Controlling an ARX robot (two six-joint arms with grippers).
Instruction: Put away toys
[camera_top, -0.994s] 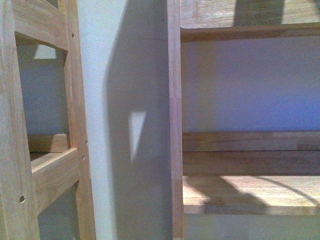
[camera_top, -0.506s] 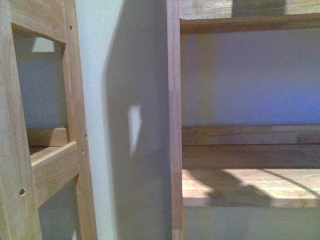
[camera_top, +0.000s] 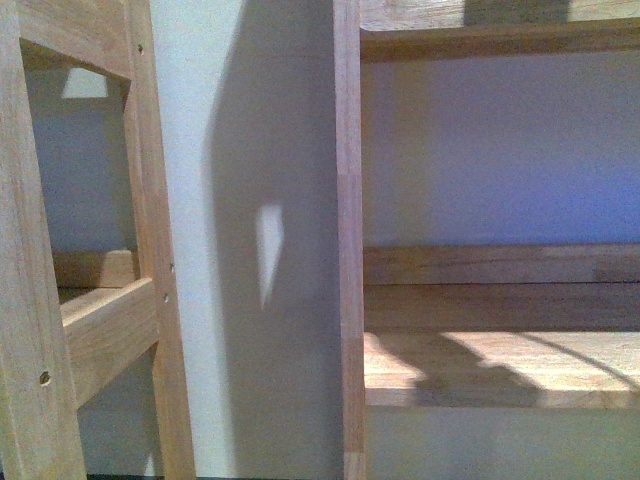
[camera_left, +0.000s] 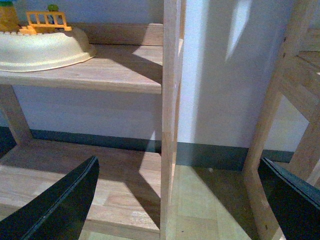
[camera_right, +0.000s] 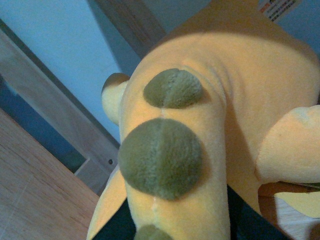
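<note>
Wooden shelves (camera_top: 500, 365) ahead; left claw (camera_left: 177, 200) gapes empty, right claw's grip on plush animal (camera_right: 220, 110) unclear.

Wooden shelf unit (camera_top: 349, 240) fills right side: upright post at centre, bare lower shelf board (camera_top: 500, 365) running right from post, sunlit with dark shadows across it. Back rail (camera_top: 500, 265) above board. Upper shelf (camera_top: 500, 38) near top. Pale wall (camera_top: 250, 200) left of post, small light patch on it. Second wooden frame (camera_top: 150, 260) left of wall strip, tilted.
</note>
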